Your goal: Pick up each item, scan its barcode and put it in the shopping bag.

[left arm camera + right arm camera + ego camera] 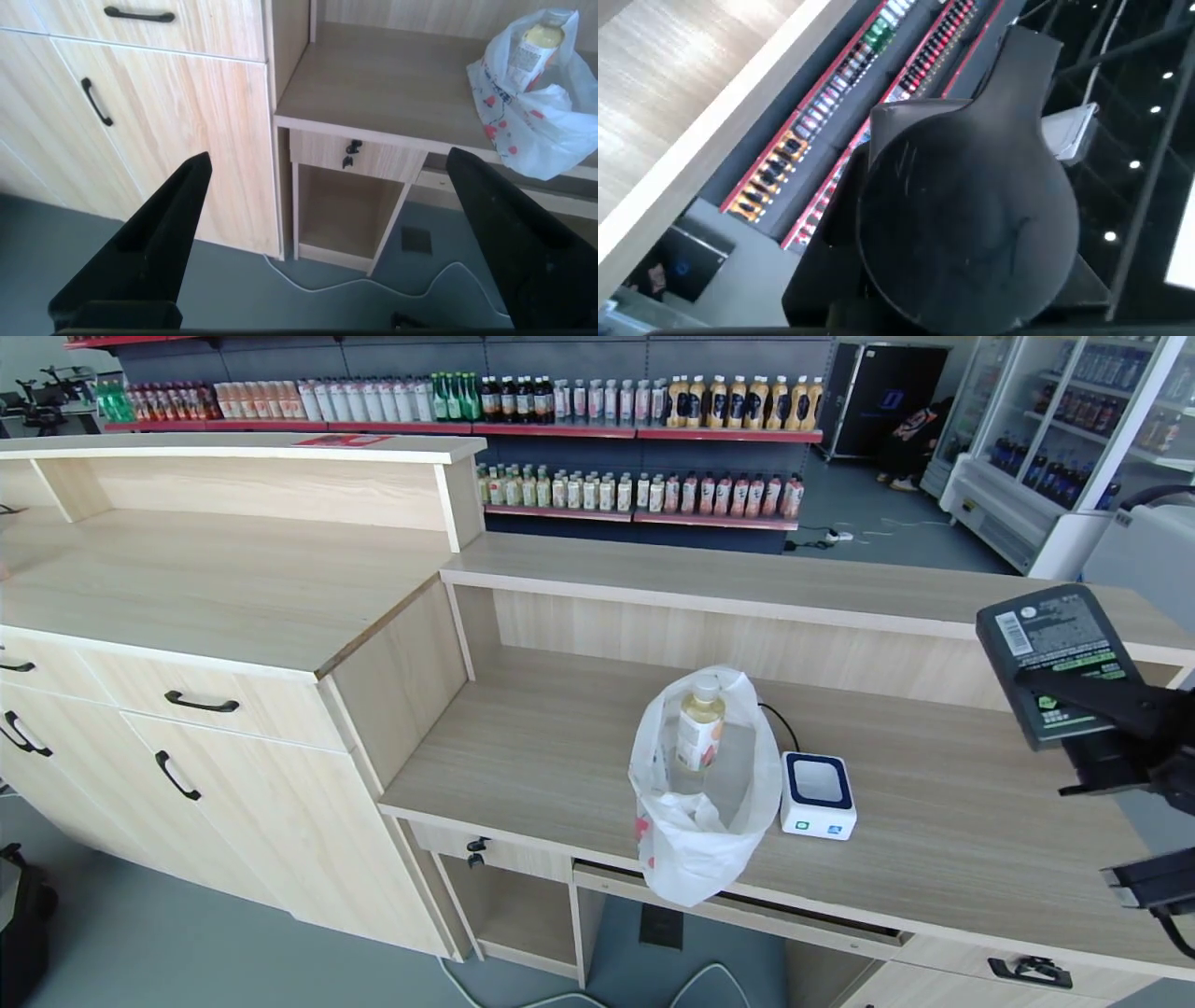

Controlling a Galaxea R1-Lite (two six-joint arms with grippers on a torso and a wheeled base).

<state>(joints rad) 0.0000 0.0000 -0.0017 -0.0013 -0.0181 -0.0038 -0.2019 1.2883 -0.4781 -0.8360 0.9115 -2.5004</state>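
While the right gripper hangs in the air at the right edge of the head view, above the right end of the bench, its fingers are clenched on a dark pack. The pack is tilted, with its labelled face turned toward the head camera. A white barcode patch sits near its upper corner, and one dark finger lies across its lower half. It is well apart from the scanner.

The bag, thin white plastic with red print, stands open at the front edge of the bench, its lower part slumping slightly over that edge. A bottle of pale yellow drink with a white cap stands upright inside it. The scanner sits just beside the bag on its right, and I cannot tell whether the two touch. It is a small white box with a dark-rimmed window facing up, and a black cable runs from behind it toward the back of the bench.

The left gripper is low in front of the bench. Its fingers are released and spread wide, with nothing between them. Past them lie the grey floor and an open compartment under the bench.

A cabinet with black handles stands to the left of the bench. Shelves of bottles line the back wall.
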